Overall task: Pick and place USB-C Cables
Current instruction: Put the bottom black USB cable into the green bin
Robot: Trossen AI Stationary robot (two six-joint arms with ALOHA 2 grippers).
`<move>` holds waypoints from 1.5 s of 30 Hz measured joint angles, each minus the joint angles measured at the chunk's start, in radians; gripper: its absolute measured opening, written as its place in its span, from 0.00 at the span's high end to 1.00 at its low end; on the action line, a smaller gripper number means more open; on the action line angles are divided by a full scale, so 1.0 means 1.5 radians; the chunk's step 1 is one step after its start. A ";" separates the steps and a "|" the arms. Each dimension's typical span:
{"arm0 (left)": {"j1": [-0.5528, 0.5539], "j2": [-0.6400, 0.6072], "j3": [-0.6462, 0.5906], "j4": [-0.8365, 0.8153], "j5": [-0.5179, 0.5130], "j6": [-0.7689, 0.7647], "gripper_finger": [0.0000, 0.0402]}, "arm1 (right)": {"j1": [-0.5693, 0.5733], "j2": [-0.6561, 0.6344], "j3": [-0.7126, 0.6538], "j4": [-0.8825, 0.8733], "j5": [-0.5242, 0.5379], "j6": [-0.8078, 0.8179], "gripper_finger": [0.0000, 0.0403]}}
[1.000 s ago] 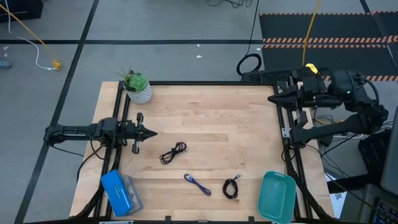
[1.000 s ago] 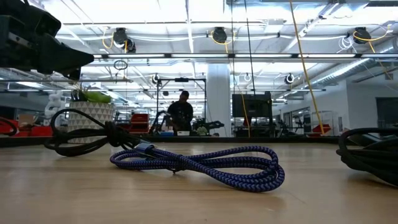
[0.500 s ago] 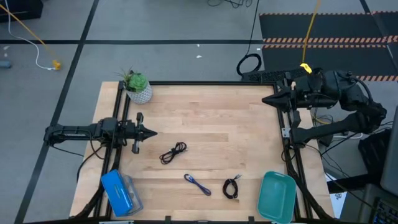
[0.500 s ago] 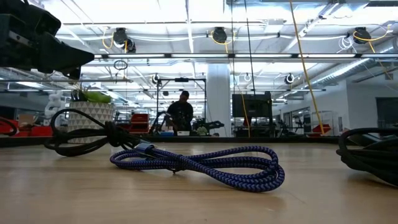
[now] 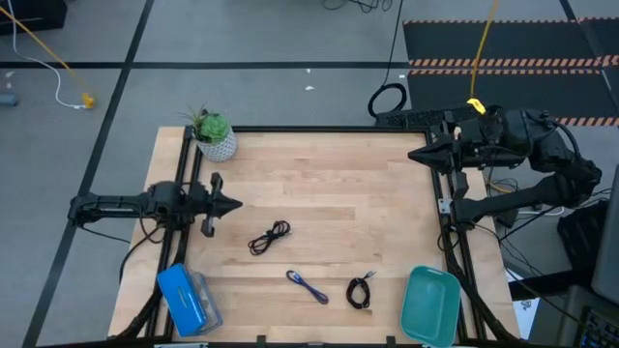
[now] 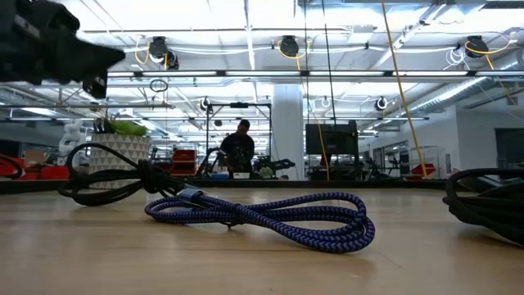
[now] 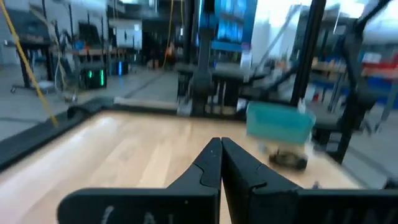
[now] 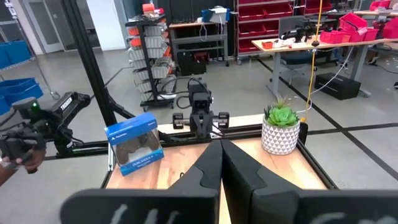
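Observation:
Three small coiled USB-C cables lie flat on the wooden table: a black one (image 5: 269,237) mid-table, a blue-purple one (image 5: 307,286) (image 6: 262,220) near the front, and a second black one (image 5: 360,290) beside the teal tray (image 5: 431,304). My left gripper (image 5: 237,204) (image 7: 221,143) hangs shut over the left part of the table, left of the mid-table black cable. At the table's right edge towards the far side, my right gripper (image 5: 416,155) (image 8: 221,144) is shut, well away from every cable. Neither gripper touches anything.
A potted plant (image 5: 213,135) stands at the far left corner. A blue box (image 5: 184,298) lies at the near left corner. A black frame (image 5: 447,208) runs along the table's left and right edges. Bare wood lies between the two grippers.
My right gripper has edged a little toward the table's left, over the right edge, and its arm has drawn in behind it. My left gripper has risen slightly in the low view. The cables have not moved.

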 joint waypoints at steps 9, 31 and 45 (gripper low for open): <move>0.000 0.044 0.166 -0.047 0.021 0.013 0.99 | 0.000 0.003 0.000 0.000 0.000 0.000 1.00; -0.007 0.450 0.795 -0.394 0.021 0.043 0.99 | 0.000 0.003 -0.001 -0.031 -0.002 0.000 1.00; -0.114 0.626 0.891 -0.428 0.019 0.099 0.99 | 0.000 0.003 -0.057 -0.045 -0.005 0.000 1.00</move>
